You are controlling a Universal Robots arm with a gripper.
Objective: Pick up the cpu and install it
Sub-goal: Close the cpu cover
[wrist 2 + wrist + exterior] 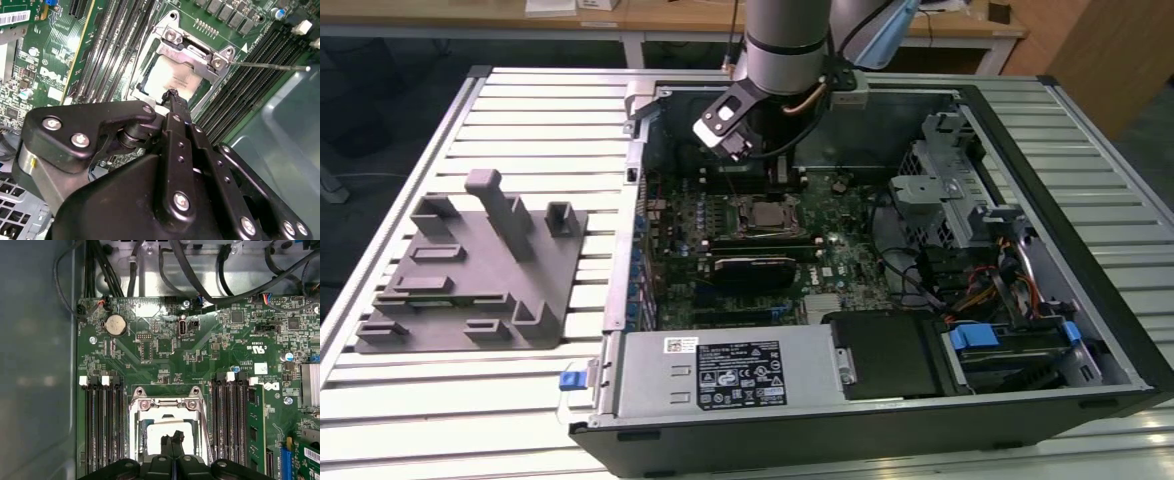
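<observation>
the arm (785,40) hangs over the far side of an open computer case (854,445), which lies flat on a slatted table (534,100). its gripper (172,95) is low over the green motherboard (841,250), right above the metal socket frame (192,50). the cpu (167,77) sits flat inside that frame, its pale metal top showing through the opening. in the first wrist view the two black fingers (166,441) are pressed together tip to tip with nothing pinched between them, so the jaws are clenched on nothing. the tips are over the middle of the chip, and from where i stand i can't quite say whether they touch its top or hang just clear of it.

a thin lever wire (270,65) sticks out sideways from the frame. memory slots (102,425) run along both sides of the socket. a round coin cell (116,325) sits elsewhere on the board, near a bundle of black cables (190,275).

on the exterior view's left, well apart from the case, a grey plastic fixture (467,270) stands on the table. a power supply (720,375) lies along the near edge of the case.
</observation>
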